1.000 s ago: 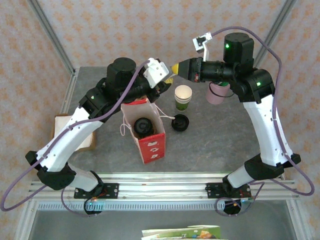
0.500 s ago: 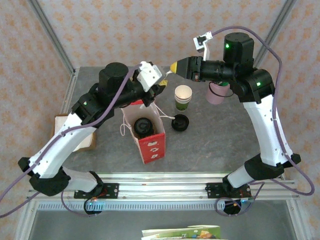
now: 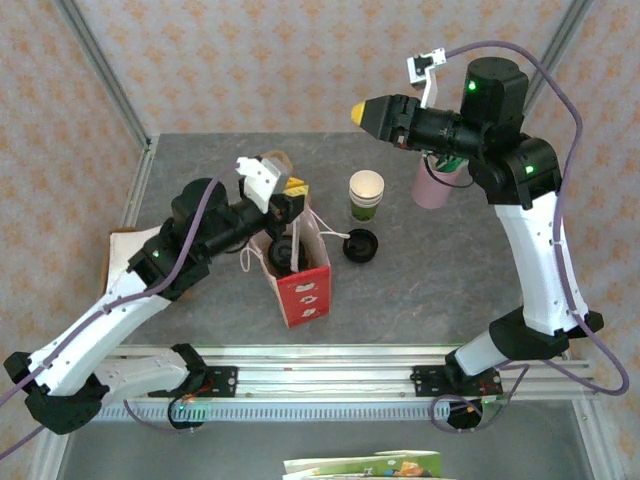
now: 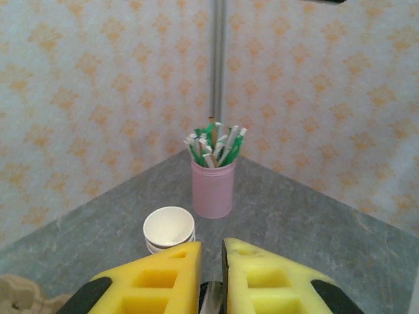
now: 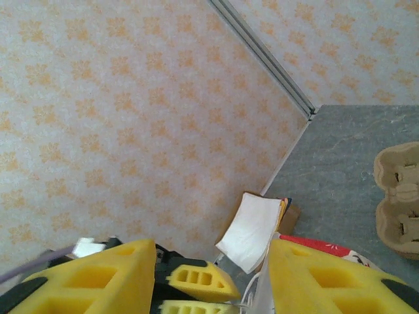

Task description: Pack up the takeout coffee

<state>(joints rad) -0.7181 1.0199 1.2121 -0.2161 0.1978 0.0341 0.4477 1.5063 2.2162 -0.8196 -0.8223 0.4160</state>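
Note:
The takeout coffee (image 3: 279, 254) stands inside the open red paper bag (image 3: 303, 288); only its black lid shows, partly covered by my left wrist. In the top view my left gripper (image 3: 292, 190) hovers over the bag's back rim. In the left wrist view my left gripper (image 4: 211, 248) has its yellow fingers almost together, with a thin slit between them. A small dark, shiny bit shows low in that slit, and I cannot identify it. My right gripper (image 3: 362, 112) hangs high over the back of the table. Seen from its own wrist, my right gripper (image 5: 211, 252) is open and empty.
A lidless green cup (image 3: 366, 195) and a loose black lid (image 3: 360, 245) sit right of the bag. A pink holder of straws (image 3: 435, 182) stands at the back right. White napkins (image 5: 252, 229) lie at the left edge, and a cardboard cup carrier (image 5: 399, 190) sits behind the bag.
My left arm has drawn back toward the near left, bringing its gripper from behind the bag to over its back rim. My right gripper has risen and opened.

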